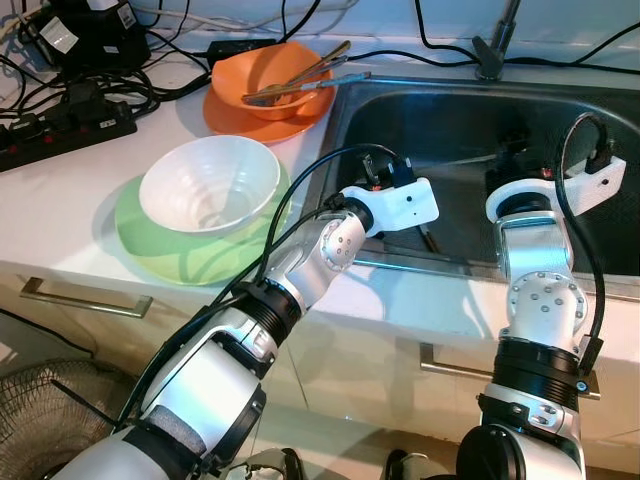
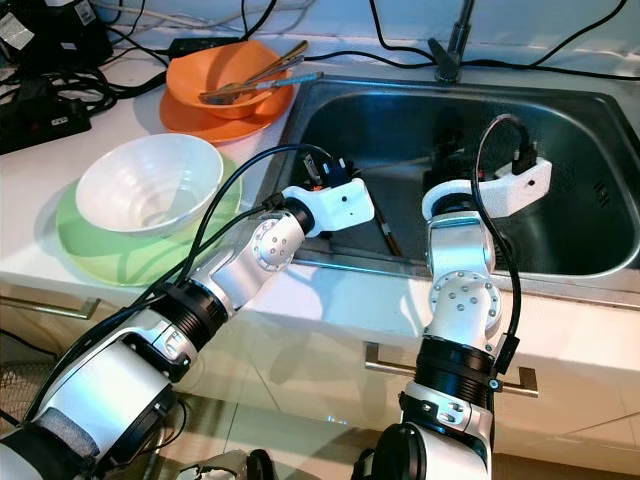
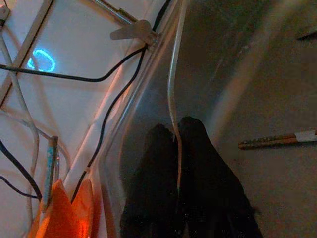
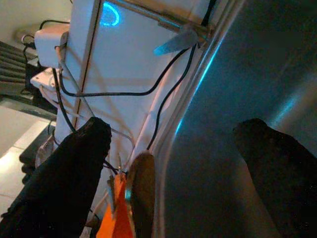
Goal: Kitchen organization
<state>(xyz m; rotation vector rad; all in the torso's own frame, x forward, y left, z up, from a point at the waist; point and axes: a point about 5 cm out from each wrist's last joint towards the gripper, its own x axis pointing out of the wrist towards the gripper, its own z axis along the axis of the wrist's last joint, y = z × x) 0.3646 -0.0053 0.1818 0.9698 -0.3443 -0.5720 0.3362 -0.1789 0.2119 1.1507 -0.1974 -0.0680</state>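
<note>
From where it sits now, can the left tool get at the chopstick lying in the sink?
Probably yes. The left tool is shut and already above the sink, with the chopstick lying bare on the basin floor below it; it would need to open first.

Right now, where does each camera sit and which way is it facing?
Left and right eye views: on the head, looking down at the sink and white bowl; both silver arms show.
Left wrist view: above the sink, along shut fingers, toward a chopstick.
Right wrist view: along open fingers, toward the sink's wall.
Both wrist views share the orange bowl.
</note>
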